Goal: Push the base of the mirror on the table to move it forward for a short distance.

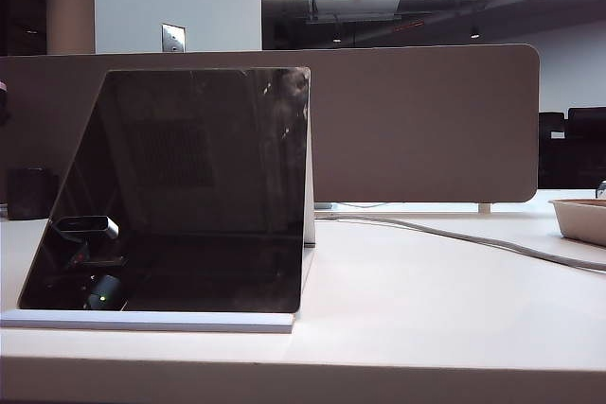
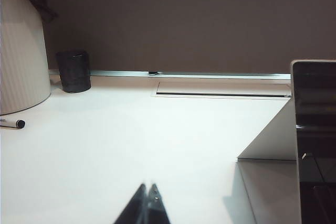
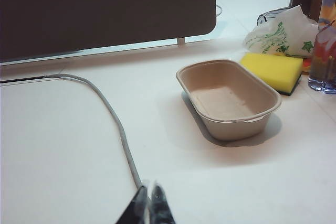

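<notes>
**Mirror stands at desk's front edge, both grippers raised and closed**

Nearest the exterior camera, the pale front edge of the table (image 1: 398,328) runs smooth and plain white across the view. Just behind it lies the base of the mirror (image 1: 151,322), a thin flat white rectangular plate, slightly wider than the panel it carries. From it rises the mirror (image 1: 189,186), a dark glossy panel with one slanted edge, a thin white frame and smudges near its top corner; it sits on the left half of the desk. Beyond it a grey cable (image 1: 473,237) curves over the desk top, a shallow tray (image 1: 579,219) pokes in at the right edge, and a beige divider (image 1: 426,125) with rounded corners closes the background.

In the left wrist view, the left gripper (image 2: 148,205) is held level, well above bare table, its dark fingers pressed together to a point, beside the mirror's base and apart from it. Farther off stand a black pen, a ribbed white container (image 2: 21,51) and a dark cup (image 2: 73,71).

In the right wrist view, the right gripper (image 3: 148,205) is held up closed likewise, next to the cable. Past it rest an oval fibre tray, a yellow sponge (image 3: 273,70) and a crumpled plastic bag (image 3: 281,34).
</notes>
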Robot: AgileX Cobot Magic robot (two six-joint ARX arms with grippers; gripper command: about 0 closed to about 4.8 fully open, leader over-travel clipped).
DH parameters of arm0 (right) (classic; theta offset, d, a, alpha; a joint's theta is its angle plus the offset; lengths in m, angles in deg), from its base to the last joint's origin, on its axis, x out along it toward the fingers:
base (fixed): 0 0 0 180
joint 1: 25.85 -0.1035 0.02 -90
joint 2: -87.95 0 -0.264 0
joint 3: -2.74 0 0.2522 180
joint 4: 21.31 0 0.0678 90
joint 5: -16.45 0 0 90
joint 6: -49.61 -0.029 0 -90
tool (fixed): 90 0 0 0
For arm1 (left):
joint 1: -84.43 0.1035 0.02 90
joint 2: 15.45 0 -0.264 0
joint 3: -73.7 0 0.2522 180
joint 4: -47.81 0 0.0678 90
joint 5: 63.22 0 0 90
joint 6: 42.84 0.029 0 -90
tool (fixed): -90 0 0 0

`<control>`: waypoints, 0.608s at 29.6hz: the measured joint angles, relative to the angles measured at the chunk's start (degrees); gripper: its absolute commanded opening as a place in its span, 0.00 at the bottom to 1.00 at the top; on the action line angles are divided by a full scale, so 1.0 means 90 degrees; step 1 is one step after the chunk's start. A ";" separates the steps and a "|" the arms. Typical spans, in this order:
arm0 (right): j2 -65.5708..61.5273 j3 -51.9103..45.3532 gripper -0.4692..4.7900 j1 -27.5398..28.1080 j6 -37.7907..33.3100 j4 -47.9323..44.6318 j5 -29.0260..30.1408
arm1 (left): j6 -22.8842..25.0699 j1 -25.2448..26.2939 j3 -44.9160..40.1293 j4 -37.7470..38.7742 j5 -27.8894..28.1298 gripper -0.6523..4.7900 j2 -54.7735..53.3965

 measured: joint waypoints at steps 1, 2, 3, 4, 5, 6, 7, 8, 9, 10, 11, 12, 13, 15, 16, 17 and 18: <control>0.0000 0.0000 0.13 0.0000 0.0000 0.0000 0.0000 | 0.0000 0.0000 0.0000 0.0000 0.0000 0.13 0.0000; 0.0000 0.0000 0.13 0.0000 0.0000 0.0000 0.0000 | 0.0000 0.0000 0.0000 0.0000 0.0000 0.13 0.0000; 0.0000 0.0000 0.13 0.0000 0.0000 0.0000 0.0000 | 0.0000 0.0000 0.0000 0.0000 0.0000 0.13 0.0000; 0.0000 0.0000 0.13 0.0000 0.0000 0.0000 0.0000 | 0.0000 0.0000 0.0000 0.0000 0.0002 0.13 0.0000; 0.0000 0.0000 0.13 0.0000 0.0000 0.0000 0.0000 | 0.0000 0.0000 0.0000 0.0000 0.0000 0.13 0.0000; 0.0000 0.0000 0.13 0.0000 0.0000 0.0000 0.0000 | 0.0000 0.0000 0.0000 0.0000 0.0000 0.13 0.0000; 0.0000 0.0000 0.13 0.0000 0.0000 0.0000 0.0000 | -0.0002 0.0000 0.0000 0.0000 0.0000 0.13 0.0000; 0.0000 0.0000 0.13 0.0000 0.0000 0.0000 0.0000 | 0.0000 0.0000 0.0000 0.0000 0.0000 0.13 0.0000; 0.0000 0.0000 0.13 0.0000 0.0000 0.0000 0.0000 | 0.0000 0.0000 0.0000 0.0000 0.0000 0.13 0.0000; 0.0000 0.0000 0.13 0.0000 0.0000 0.0000 0.0000 | 0.0000 0.0000 0.0000 0.0000 0.0000 0.13 0.0000; 0.0000 0.0000 0.13 0.0002 0.0000 0.0000 0.0000 | 0.0000 0.0000 0.0000 0.0000 0.0000 0.13 0.0000; 0.0000 0.0000 0.13 0.0002 0.0000 0.0000 0.0000 | 0.0000 0.0000 0.0000 0.0000 0.0000 0.13 0.0000; 0.0000 0.0000 0.13 0.0002 0.0005 0.0000 0.0000 | 0.0000 0.0000 0.0000 0.0000 0.0000 0.13 0.0000; 0.0000 0.0000 0.13 0.0010 0.0223 0.0000 -0.0015 | 0.0000 0.0000 0.0000 0.0000 0.0000 0.13 0.0000; 0.0000 0.0000 0.13 0.0010 0.0352 0.0000 -0.0024 | 0.0000 0.0000 0.0000 0.0000 0.0000 0.13 0.0000; 0.0000 0.0000 0.13 0.0010 0.0493 0.0000 -0.0024 | 0.0000 0.0000 0.0000 0.0000 0.0000 0.13 0.0000; 0.0000 0.0000 0.13 0.0010 0.0515 0.0000 -0.0024 | 0.0000 0.0000 0.0000 0.0000 0.0000 0.13 0.0000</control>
